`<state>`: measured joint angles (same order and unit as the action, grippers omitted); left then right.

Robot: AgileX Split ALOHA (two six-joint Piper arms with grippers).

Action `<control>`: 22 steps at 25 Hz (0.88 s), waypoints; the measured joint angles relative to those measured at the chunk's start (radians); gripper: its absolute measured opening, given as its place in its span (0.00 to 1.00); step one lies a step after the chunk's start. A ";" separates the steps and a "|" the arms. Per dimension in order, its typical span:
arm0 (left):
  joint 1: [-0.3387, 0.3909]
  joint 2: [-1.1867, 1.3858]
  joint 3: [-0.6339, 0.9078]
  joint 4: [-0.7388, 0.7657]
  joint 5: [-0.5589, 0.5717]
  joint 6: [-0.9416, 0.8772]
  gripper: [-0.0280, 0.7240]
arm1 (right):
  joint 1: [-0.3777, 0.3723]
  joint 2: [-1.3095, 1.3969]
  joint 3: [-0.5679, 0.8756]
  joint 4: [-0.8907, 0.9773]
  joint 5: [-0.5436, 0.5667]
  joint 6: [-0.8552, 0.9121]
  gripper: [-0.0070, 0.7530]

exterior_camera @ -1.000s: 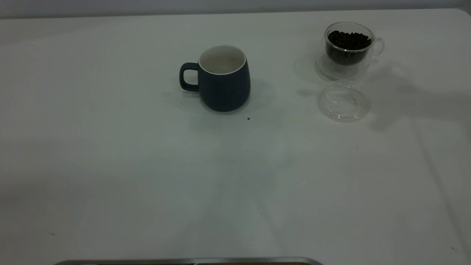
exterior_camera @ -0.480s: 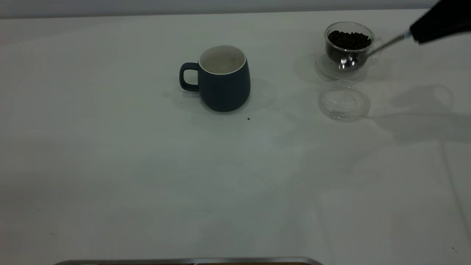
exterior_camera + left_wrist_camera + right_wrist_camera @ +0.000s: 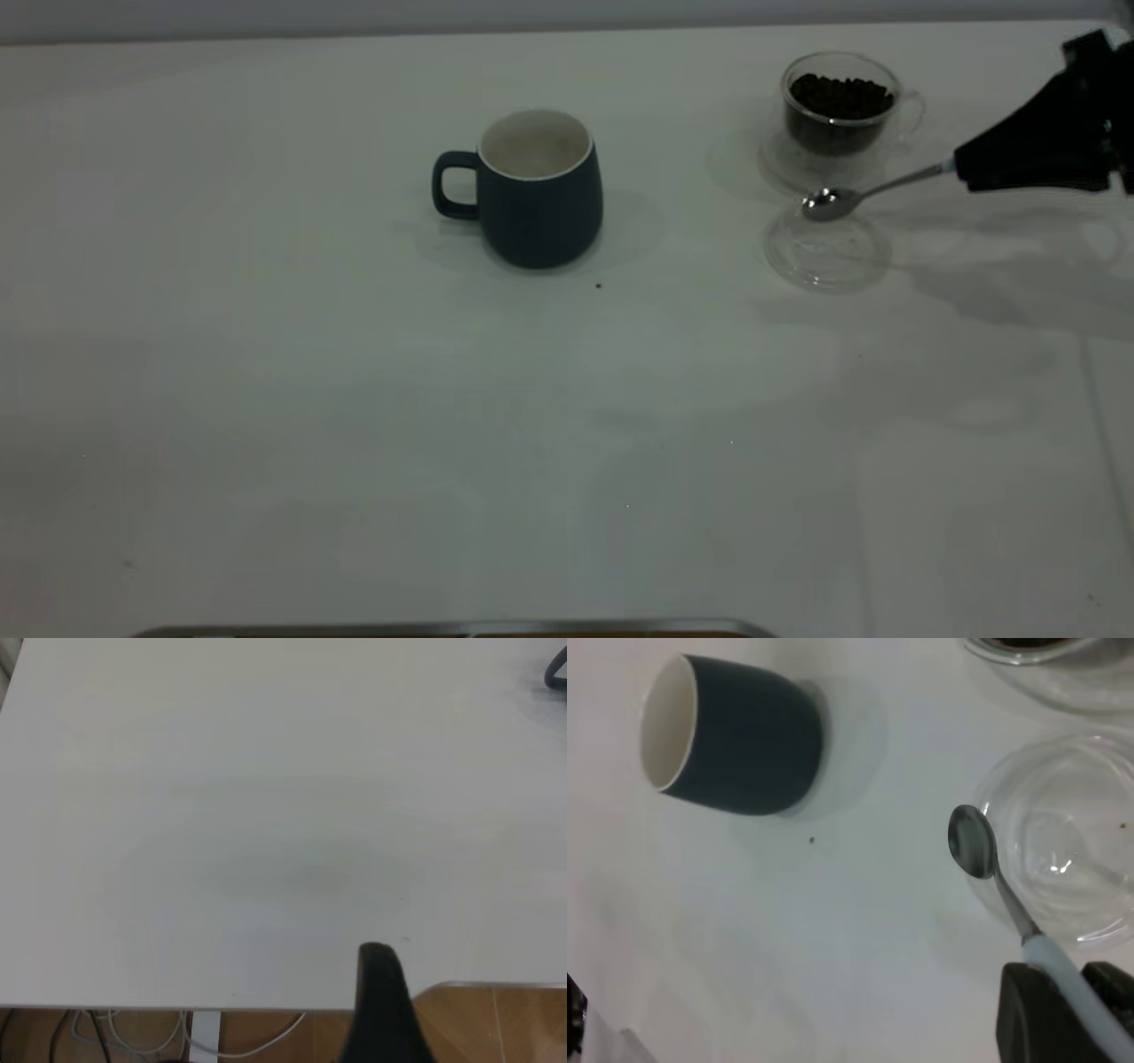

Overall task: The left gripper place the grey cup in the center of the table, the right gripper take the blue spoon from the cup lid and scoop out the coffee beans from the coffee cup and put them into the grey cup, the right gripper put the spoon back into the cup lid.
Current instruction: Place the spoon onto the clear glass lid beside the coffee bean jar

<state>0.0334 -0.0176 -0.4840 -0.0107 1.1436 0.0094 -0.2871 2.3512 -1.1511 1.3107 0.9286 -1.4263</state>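
Observation:
The grey cup stands upright at the table's middle with its handle to the left; it also shows in the right wrist view. The glass coffee cup holding beans stands at the far right. The clear cup lid lies just in front of it and also shows in the right wrist view. My right gripper is shut on the pale blue handle of the spoon. The spoon's bowl looks empty and hangs over the lid's rim. One dark finger of my left gripper shows over the table's near edge, far from the cups.
A single stray bean lies on the table just in front of the grey cup. A metal strip runs along the table's front edge. Cables and floor show below the table edge.
My right gripper came into view from the right with the spoon. The spoon bowl has moved from in front of the coffee cup down to the lid.

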 joint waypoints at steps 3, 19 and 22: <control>0.000 0.000 0.000 0.000 0.000 -0.001 0.82 | 0.000 0.040 0.000 0.058 -0.006 -0.032 0.14; 0.000 0.000 0.000 0.000 0.000 -0.001 0.82 | 0.000 0.078 -0.005 0.127 -0.065 -0.050 0.14; 0.000 0.000 0.000 0.000 0.000 -0.001 0.82 | 0.000 0.078 -0.005 0.127 -0.073 -0.051 0.14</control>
<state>0.0334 -0.0176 -0.4840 -0.0107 1.1436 0.0085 -0.2871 2.4287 -1.1559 1.4379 0.8552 -1.4770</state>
